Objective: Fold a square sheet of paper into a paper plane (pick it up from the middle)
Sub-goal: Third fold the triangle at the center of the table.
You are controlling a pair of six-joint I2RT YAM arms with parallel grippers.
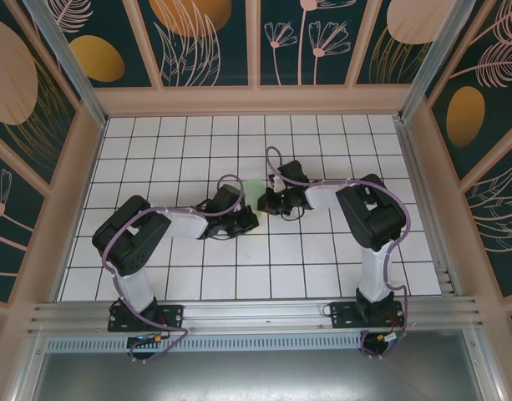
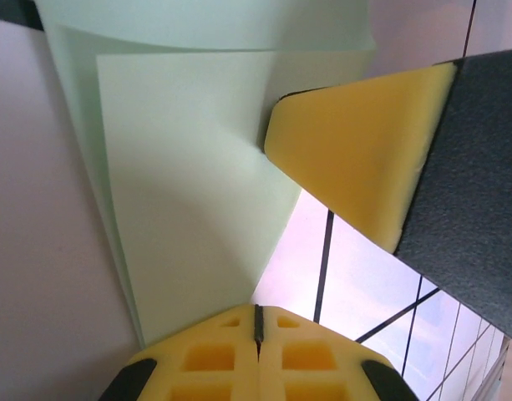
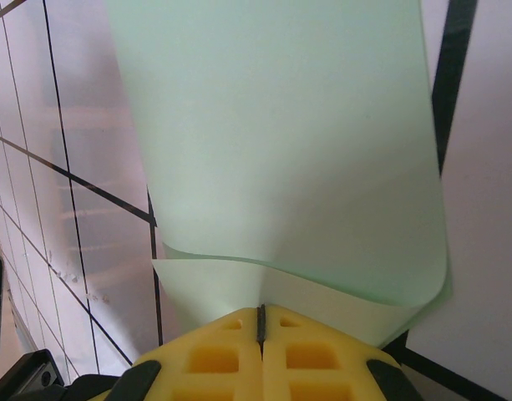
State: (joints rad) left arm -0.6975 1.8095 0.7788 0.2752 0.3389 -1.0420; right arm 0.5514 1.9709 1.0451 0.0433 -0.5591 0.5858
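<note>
Where the two arms meet over the middle of the white tiled table point(image 1: 155, 276), the left gripper point(image 1: 244, 220) reaches in from the left, clenched on the sheet of paper point(image 1: 254, 190). From above, the paper is a pale mint-green patch between the two grippers. In the left wrist view the yellow fingers point(image 2: 205, 359) press together with only a thin seam between them, and the paper runs up and away from them in two layers, a smaller front flap lying over a wider one behind. To the right of that flap, a yellow fingertip on a dark grey finger touches the paper's right edge. Further right, the right gripper point(image 1: 269, 200) comes in from the opposite side, its jaws likewise squeezed shut on the paper. Seen from its wrist, the sheet leaves the closed fingers point(image 3: 314, 355), bends back on itself in a loose curl and spreads wide across the grid lines. Whether the far part of the paper rests on the tiles I cannot tell.
</note>
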